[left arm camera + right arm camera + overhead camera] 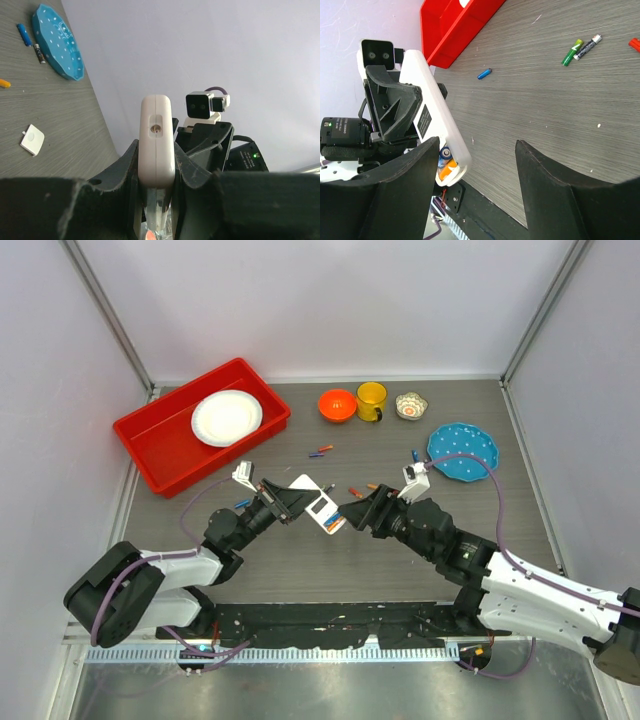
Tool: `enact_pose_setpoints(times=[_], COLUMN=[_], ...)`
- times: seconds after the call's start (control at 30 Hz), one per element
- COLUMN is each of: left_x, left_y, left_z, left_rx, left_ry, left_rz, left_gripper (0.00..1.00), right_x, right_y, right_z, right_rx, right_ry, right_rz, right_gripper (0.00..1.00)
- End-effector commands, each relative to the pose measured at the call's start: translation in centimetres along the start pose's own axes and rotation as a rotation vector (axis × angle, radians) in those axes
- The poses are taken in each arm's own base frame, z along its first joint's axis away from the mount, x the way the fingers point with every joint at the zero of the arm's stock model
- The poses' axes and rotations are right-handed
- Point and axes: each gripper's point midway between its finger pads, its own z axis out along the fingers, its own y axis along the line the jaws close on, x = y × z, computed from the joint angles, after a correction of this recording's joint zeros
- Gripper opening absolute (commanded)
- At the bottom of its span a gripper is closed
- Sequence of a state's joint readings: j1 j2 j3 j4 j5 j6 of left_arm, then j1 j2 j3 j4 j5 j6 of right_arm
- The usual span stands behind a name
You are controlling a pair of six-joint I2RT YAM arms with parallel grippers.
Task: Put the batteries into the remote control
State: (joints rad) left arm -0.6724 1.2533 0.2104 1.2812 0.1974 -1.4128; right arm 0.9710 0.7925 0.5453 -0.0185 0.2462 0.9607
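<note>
Nearest, the left claw (295, 504) is clamped on the remote control (437, 115) and holds it up off the desk (300, 570). The plain back is turned away from the other arm, most likely so the open battery bay faces it. The right claw (356, 512) has its fingers apart and empty just beside that end, which suits either a check or a retreat for another pick. Two batteries (446, 161), one blue and one orange, sit in the bay, so loading looks partly or fully done. One small white cover (32, 140) lies flat on the desk, well apart. Beyond, the right wrist view shows four spare cells (572, 53): blue, green, black-and-white and red. The top view shows a few more scattered. Farthest are one red tray (150, 445) carrying one white plate (226, 417), one orange bowl (337, 404), one yellow mug (372, 399), one patterned bowl (411, 405) and one blue plate (463, 451).
</note>
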Motion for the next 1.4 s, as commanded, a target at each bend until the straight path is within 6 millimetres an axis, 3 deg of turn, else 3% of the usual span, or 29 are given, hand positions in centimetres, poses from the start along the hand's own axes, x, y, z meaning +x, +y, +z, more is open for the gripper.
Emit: enact_pose_setpoints(times=[0.0,0.23,0.43,0.6,0.87,1.37], left_x=[-1.5,-1.4,-1.4,-1.4,-1.4,-1.4], left_y=[-7.1,-6.8,-6.3,-6.4,-7.0,-7.0], left_z=[-0.8,-0.9,-0.8,-0.7,-0.7,-0.7], left_rx=[0.279,0.271,0.258,0.261,0.278,0.279], left_ry=[-0.069,-0.071,-0.068,-0.069,-0.067,-0.064], left_rz=[0.060,0.060,0.058,0.059,0.057,0.056], left_gripper=[0.00,0.00,0.00,0.00,0.00,0.00], right_x=[-0.3,-0.7,-1.6,-1.0,0.3,-0.4], right_y=[0.7,1.0,2.6,3.1,2.7,2.8], right_z=[0.2,0.0,-0.6,-0.4,0.4,0.1], right_rx=[-0.021,-0.031,-0.085,-0.112,-0.114,-0.130], right_ry=[-0.003,-0.015,-0.033,0.000,0.041,0.013], right_rz=[0.017,0.022,0.029,0.021,0.019,0.031], right_gripper=[0.67,0.67,0.68,0.68,0.64,0.57])
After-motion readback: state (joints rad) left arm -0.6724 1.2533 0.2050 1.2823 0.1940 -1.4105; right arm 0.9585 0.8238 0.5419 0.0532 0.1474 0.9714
